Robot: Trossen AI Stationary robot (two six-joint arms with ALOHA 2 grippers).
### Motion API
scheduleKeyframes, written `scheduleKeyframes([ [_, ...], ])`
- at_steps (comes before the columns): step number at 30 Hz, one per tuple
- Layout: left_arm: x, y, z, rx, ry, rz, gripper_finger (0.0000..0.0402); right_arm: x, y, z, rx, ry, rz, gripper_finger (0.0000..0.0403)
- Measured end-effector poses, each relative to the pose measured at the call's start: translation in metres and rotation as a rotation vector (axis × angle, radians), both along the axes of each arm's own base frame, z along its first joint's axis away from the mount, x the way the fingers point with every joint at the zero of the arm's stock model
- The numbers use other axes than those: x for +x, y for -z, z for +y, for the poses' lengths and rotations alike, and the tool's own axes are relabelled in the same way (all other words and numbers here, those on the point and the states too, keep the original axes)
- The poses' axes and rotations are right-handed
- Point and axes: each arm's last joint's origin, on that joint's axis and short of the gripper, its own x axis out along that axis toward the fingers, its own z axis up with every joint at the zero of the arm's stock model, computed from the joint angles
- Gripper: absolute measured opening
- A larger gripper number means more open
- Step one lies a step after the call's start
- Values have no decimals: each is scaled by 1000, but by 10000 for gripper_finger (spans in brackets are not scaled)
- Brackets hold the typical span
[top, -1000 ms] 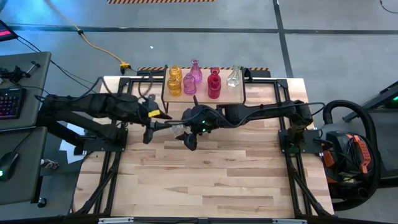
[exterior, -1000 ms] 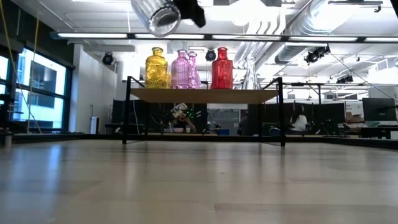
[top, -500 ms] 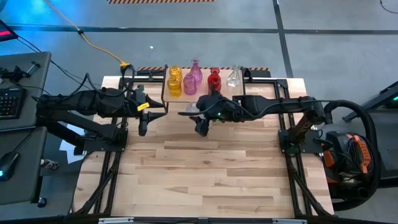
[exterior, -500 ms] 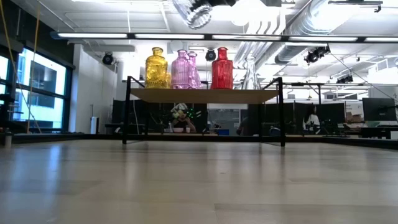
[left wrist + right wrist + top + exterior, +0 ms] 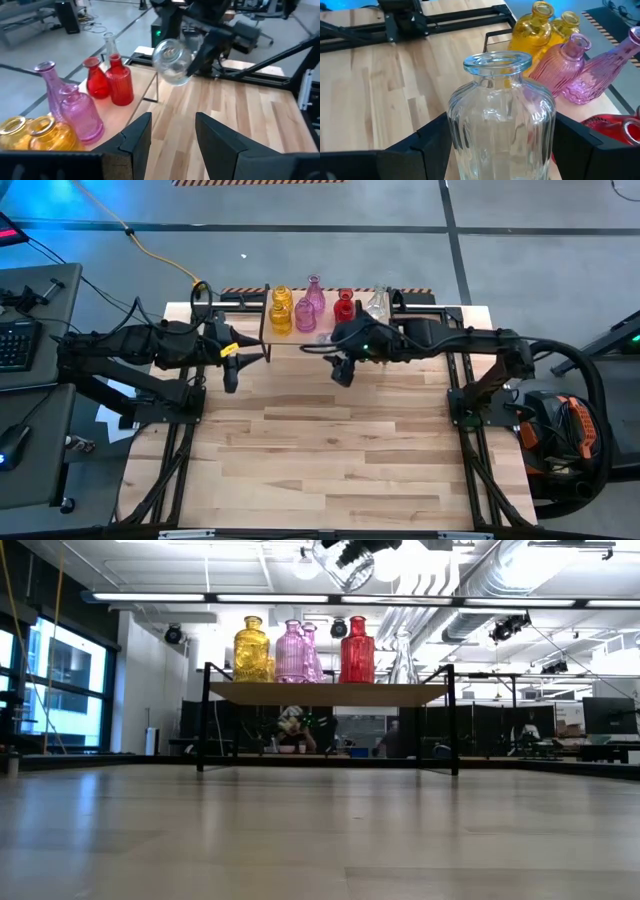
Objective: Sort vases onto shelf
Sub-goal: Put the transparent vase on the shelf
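- The right gripper (image 5: 343, 370), clamped around a clear vase (image 5: 501, 125), is travelling from mid-table back toward the shelf (image 5: 283, 340); in the high view it is now reaching the shelf's front edge, below the red vases (image 5: 344, 306).
- In the low view, the clear vase (image 5: 347, 564) is sliding rightward along the top of the picture, now hanging above the gap between the pink and red vases.
- The left gripper (image 5: 230, 377) is pulling back toward the left side of the table, ending just beside the shelf's left end.
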Motion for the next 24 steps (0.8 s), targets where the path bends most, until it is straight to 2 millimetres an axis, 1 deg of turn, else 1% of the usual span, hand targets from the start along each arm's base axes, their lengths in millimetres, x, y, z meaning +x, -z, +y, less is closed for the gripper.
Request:
scheduleKeyframes([
  [5, -1, 1, 1, -17, -49, -4, 145, -13, -9, -8, -27, -16, 14, 250],
  [11, -1, 0, 2, -26, -101, -16, 145, -34, -16, -24, -51, 13, 67, 250],
  [15, -1, 0, 5, -39, -143, -27, 145, -47, -4, -35, -26, 12, 57, 250],
  [18, -1, 0, 8, -53, -166, -33, 145, -61, 6, -41, -16, 30, 20, 250],
  [24, -1, 0, 13, -59, -204, -37, 145, -92, 17, -49, 8, 61, -133, 250],
])
